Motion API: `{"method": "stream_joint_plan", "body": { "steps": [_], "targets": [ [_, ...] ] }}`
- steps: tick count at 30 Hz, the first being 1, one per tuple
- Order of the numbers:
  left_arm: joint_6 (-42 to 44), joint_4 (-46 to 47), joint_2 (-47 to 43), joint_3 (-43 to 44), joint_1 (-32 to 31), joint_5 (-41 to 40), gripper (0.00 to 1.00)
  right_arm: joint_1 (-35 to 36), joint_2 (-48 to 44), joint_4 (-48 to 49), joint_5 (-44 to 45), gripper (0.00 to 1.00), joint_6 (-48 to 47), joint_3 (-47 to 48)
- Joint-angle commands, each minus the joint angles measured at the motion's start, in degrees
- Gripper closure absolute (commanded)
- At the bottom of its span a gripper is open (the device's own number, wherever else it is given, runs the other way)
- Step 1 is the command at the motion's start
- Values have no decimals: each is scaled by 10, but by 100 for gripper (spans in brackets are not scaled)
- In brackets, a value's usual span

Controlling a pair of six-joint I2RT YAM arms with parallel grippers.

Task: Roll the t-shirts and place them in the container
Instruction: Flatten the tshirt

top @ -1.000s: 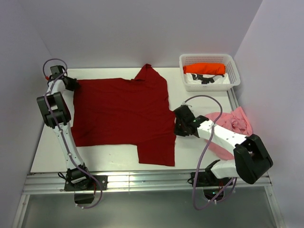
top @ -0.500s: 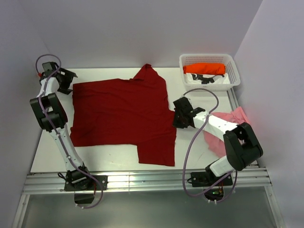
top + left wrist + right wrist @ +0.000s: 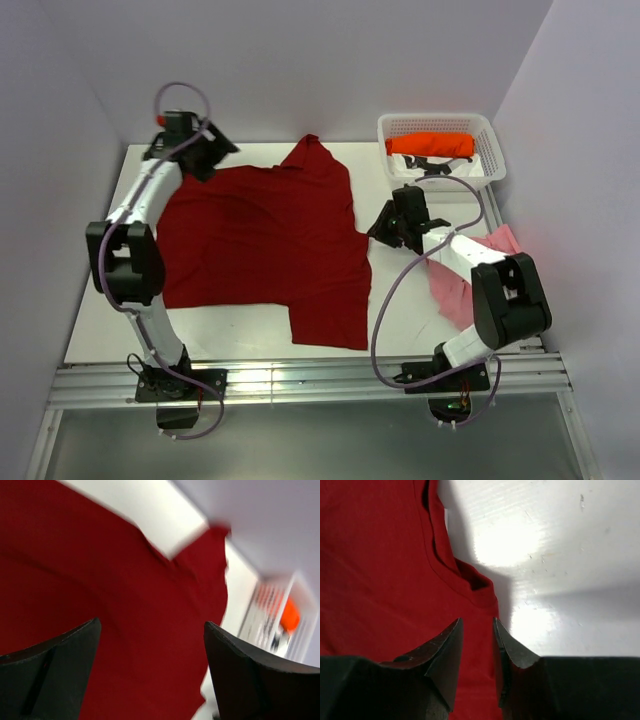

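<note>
Place: robotics lab cell.
Enclosure: plain lilac wall panels [image 3: 300,60] on three sides.
Bench: white bench [image 3: 250,325] on aluminium rails [image 3: 300,385].
Rig: cabled robot arms [image 3: 130,265] bolted at its edge.

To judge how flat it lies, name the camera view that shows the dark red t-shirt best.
The top external view: nearly all of the dark red t-shirt shows, spread on the table, both sleeves visible. The left wrist view shows only a blurred stretch of it. The right wrist view shows only one hemmed edge close up.
</note>
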Motion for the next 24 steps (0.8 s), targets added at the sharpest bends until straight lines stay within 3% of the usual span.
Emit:
{"method": "stream_joint_plan", "body": {
  "steps": [1,4,12,16,20,24],
  "targets": [
    [10,8,13,-17,-84,16,11,0,33,55,-2,62,13,19],
    [7,-1,50,3,-143,18,12,0,55,71,-8,62,20,28],
    [-1,8,111,12,-216,31,12,-3,94,81,6,64,14,41],
    [-7,15,130,11,-236,47,13,0,112,81,-12,76,11,46],
    [-8,19,140,4,-237,63,13,16,97,80,-1,99,3,38],
    [-9,28,145,-2,-237,77,13,61,63,55,39,100,-1,39]
  ]
}}
